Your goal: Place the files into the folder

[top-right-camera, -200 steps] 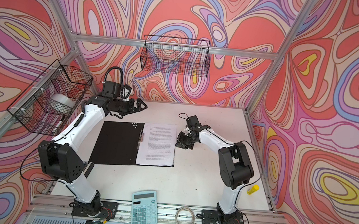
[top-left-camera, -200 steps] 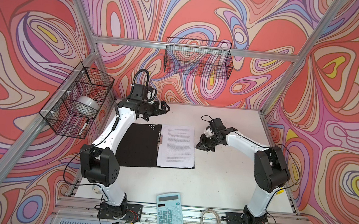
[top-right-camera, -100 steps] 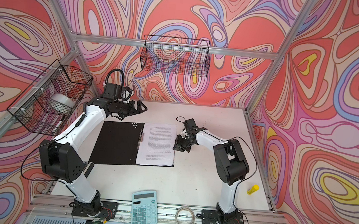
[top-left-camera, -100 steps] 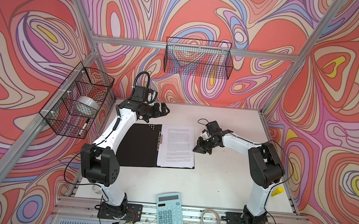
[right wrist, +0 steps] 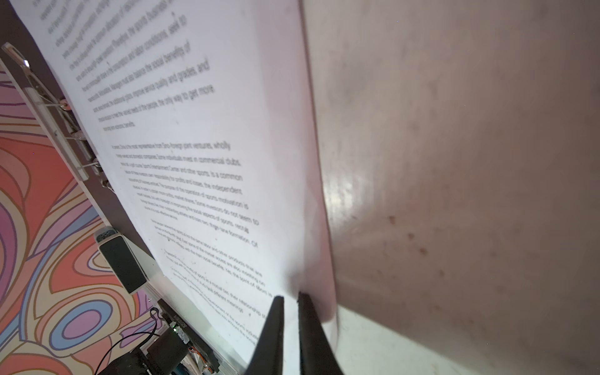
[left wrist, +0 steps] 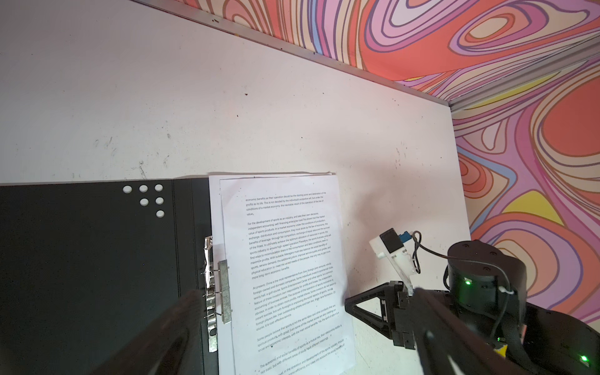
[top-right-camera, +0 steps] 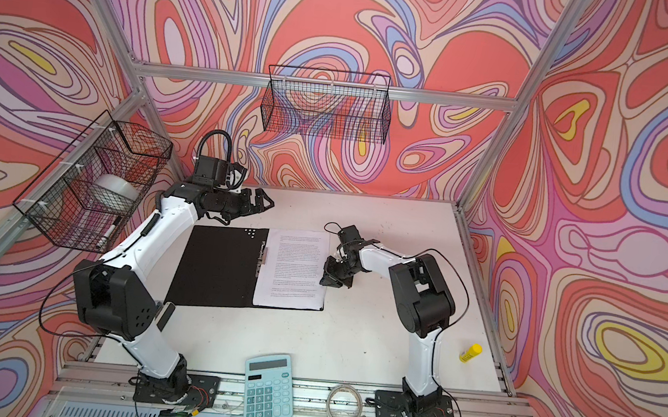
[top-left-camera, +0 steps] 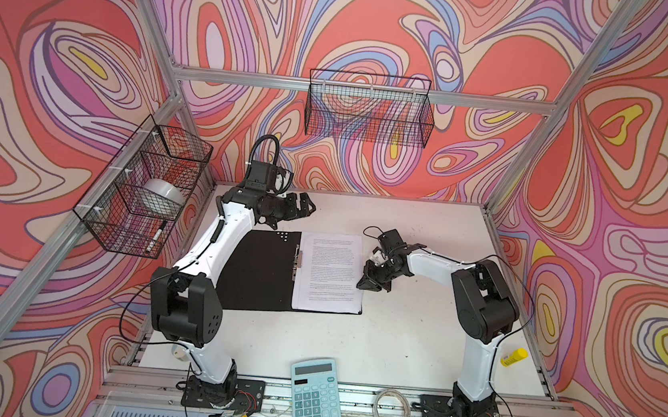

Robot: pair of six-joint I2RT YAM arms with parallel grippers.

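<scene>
Two grippers differ: the right gripper point(top-left-camera: 361, 285), pinched almost closed, sits at the right long edge of the sheets point(top-left-camera: 328, 273) lying on the open folder point(top-left-camera: 259, 269), nearer than the wide-spread left gripper point(top-left-camera: 310, 207) past the folder's far edge.

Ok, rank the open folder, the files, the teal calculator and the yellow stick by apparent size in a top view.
1. open folder
2. files
3. teal calculator, nearer the camera, which flatters it
4. yellow stick

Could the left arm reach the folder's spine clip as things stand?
Probably yes: the open left tool hovers near the far edge of the folder, and the clip lies uncovered at the edge of the files.
</scene>
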